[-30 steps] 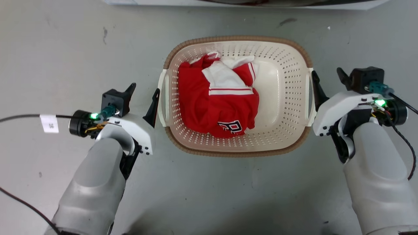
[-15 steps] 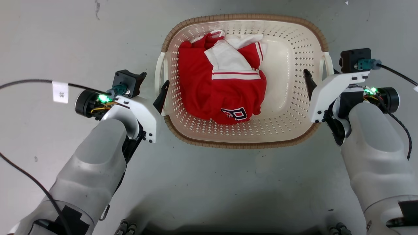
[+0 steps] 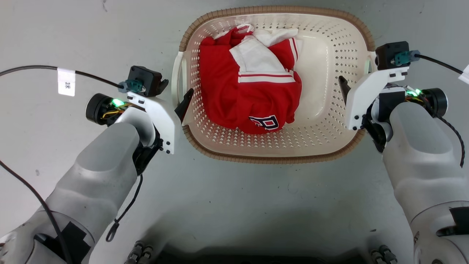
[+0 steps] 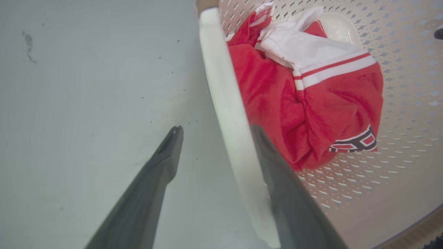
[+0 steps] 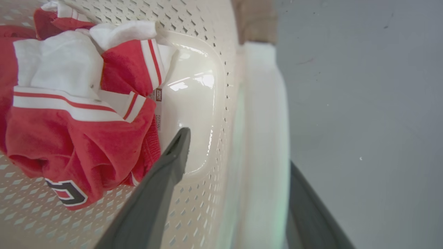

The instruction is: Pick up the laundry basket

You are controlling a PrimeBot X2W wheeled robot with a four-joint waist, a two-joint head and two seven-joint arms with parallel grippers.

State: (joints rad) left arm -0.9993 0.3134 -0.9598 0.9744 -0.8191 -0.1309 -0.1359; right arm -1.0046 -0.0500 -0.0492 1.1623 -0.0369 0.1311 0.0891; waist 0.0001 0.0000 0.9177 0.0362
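The laundry basket (image 3: pixel 274 160), cream perforated plastic with a brown rim, stands on the grey floor between my arms, holding a red and white garment (image 3: pixel 249 91). My left gripper (image 3: pixel 175 96) is open astride the basket's left white handle (image 4: pixel 225 114): one finger lies outside over the floor, the other inside against the handle. My right gripper (image 3: pixel 357 86) is open astride the right handle (image 5: pixel 263 138). Its inner finger (image 5: pixel 173 162) hangs inside the basket, apart from the wall. The outer finger's tip is hidden behind the handle.
Grey concrete floor (image 3: pixel 73 29) surrounds the basket on all sides. A black cable with a white tag (image 3: pixel 66 82) trails off my left wrist, and another cable (image 3: pixel 439 64) leaves the right wrist. My own base (image 3: pixel 256 256) shows at the bottom edge.
The camera has come lower and closer, so the basket looks bigger and higher in view. Both grippers have moved down to straddle the handles, one finger inside each.
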